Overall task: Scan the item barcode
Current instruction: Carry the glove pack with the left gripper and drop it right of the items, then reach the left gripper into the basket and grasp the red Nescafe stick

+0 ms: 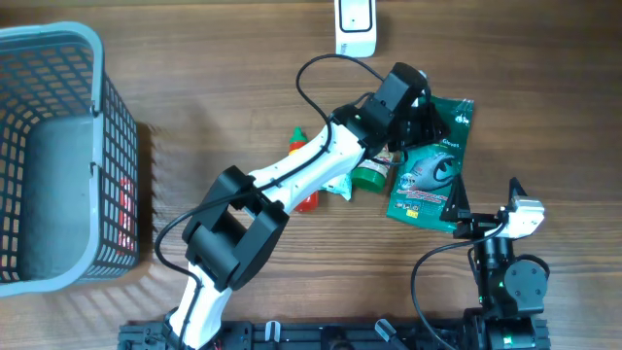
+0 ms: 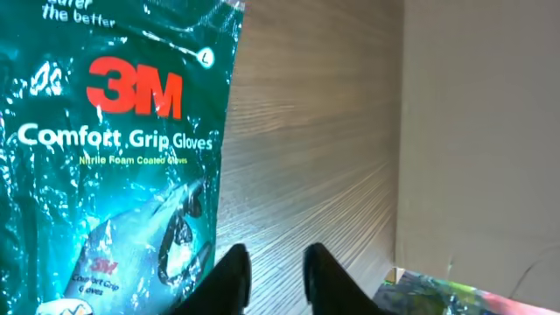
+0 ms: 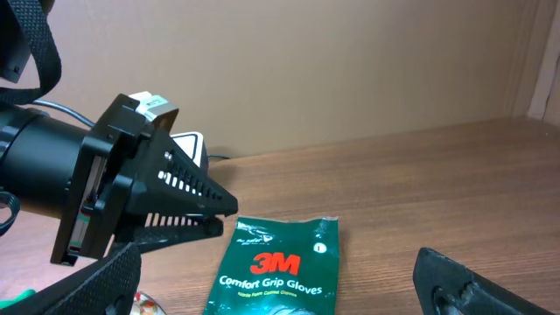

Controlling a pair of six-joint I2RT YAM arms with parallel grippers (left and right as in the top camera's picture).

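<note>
**Fingers (image 2: 229,273) loose beside the glove packet (image 2: 114,157): scan not yet made**

*Left wrist view.* The left gripper (image 2: 271,258) holds its fingers a little apart, with bare table (image 2: 306,131) between them, grasping nothing. The packet lies printed side up just to one side.

*Right wrist view.* The right gripper (image 3: 278,262) stands spread wide and empty, facing the packet's near edge. The left gripper hangs by the packet's far corner; it is well above the packet, not touching it. The white scanner (image 3: 191,144) sits behind it.

*Overhead view.* The packet lies flat, right of centre and well apart from the scanner at the far edge. A green-capped bottle (image 1: 370,176) lies just beside it, under the left arm.

No barcode shows, so it is probably underneath. The glossy film may slip from a shallow pinch on the flat packet. The arm may also knock the bottle when it lifts.
</note>
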